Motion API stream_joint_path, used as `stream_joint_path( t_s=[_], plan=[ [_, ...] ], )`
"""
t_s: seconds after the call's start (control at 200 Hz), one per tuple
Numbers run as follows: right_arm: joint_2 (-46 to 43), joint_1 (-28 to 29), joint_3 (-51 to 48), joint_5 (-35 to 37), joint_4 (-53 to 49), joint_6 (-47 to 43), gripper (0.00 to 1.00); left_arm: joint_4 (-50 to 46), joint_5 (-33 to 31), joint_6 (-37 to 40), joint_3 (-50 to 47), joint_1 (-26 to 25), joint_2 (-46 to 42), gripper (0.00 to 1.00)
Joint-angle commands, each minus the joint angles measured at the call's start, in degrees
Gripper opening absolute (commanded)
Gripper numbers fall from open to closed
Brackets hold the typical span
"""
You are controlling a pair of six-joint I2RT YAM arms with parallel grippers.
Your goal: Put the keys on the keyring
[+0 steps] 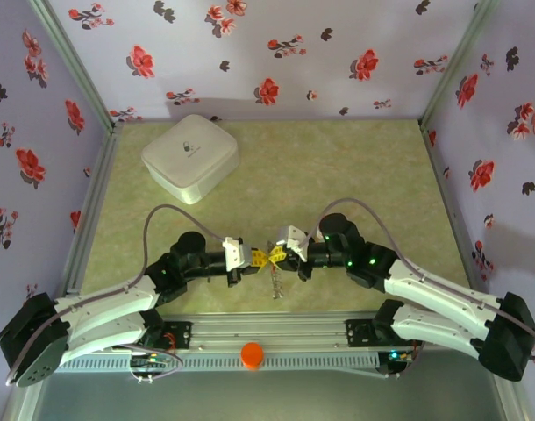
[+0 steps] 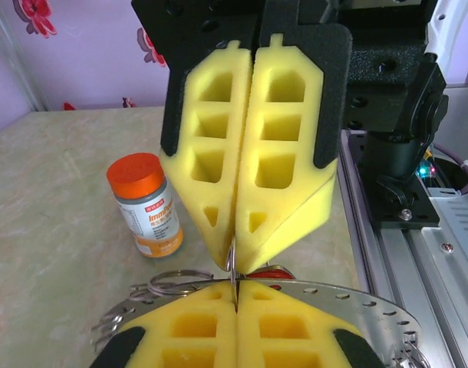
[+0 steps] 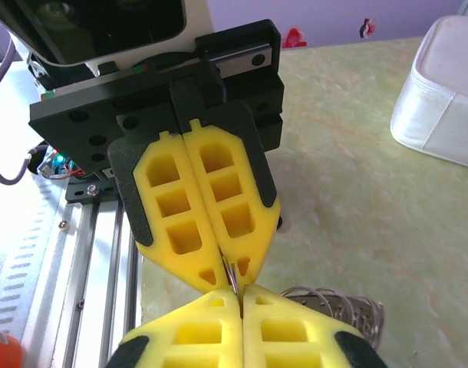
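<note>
My left gripper point(image 1: 260, 257) and right gripper point(image 1: 281, 256) meet tip to tip above the table's near middle. Both are shut on the same thin wire loop of the keyring point(image 2: 232, 264), which stands edge-on between the two pairs of yellow pads. From the right wrist the wire point(image 3: 232, 276) runs out of the left fingers' seam into mine. A red key tag point(image 2: 278, 270) peeks out just behind the pinch. More wire loops point(image 2: 173, 282) and a perforated silver band point(image 2: 372, 307) spread beside the left pads. A small metal bunch point(image 1: 276, 285) hangs below the grippers, too small to make out.
An orange-capped pill bottle point(image 2: 146, 203) stands upright on the table right of the pinch. A white square box point(image 1: 190, 158) sits at the back left. The aluminium base rail point(image 1: 267, 333) runs along the near edge, and flowered walls close in three sides.
</note>
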Motion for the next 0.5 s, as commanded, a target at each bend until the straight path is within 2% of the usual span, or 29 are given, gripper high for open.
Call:
stream_joint_path(
  t_s=[0.0,0.025,0.09,0.125,0.29,0.495],
  plan=[
    [1.0,-0.1,1.9,-1.2,-1.6,-1.1,0.00,3.9,1.4,-0.4,1.1,-0.2,-0.3,0.00],
    [1.1,-0.1,2.2,-1.0,-2.3,-1.3,0.00,3.7,1.1,-0.4,1.0,-0.2,-0.3,0.01],
    [1.2,-0.1,3.5,-0.4,-4.8,-2.6,0.00,2.4,-0.2,0.0,0.9,-0.2,-0.8,0.24],
    [1.3,-0.1,4.5,0.0,-7.0,-3.6,0.00,0.9,-1.1,0.7,0.9,-0.2,-1.2,0.29],
    [3.5,0.4,10.6,2.5,-18.7,-8.9,0.00,-8.8,-2.8,4.2,3.1,-0.2,-1.9,0.28],
    [6.2,2.7,14.6,5.3,-23.0,-12.0,0.00,-8.5,-1.7,4.1,4.0,-0.3,-1.4,0.24]
  ],
)
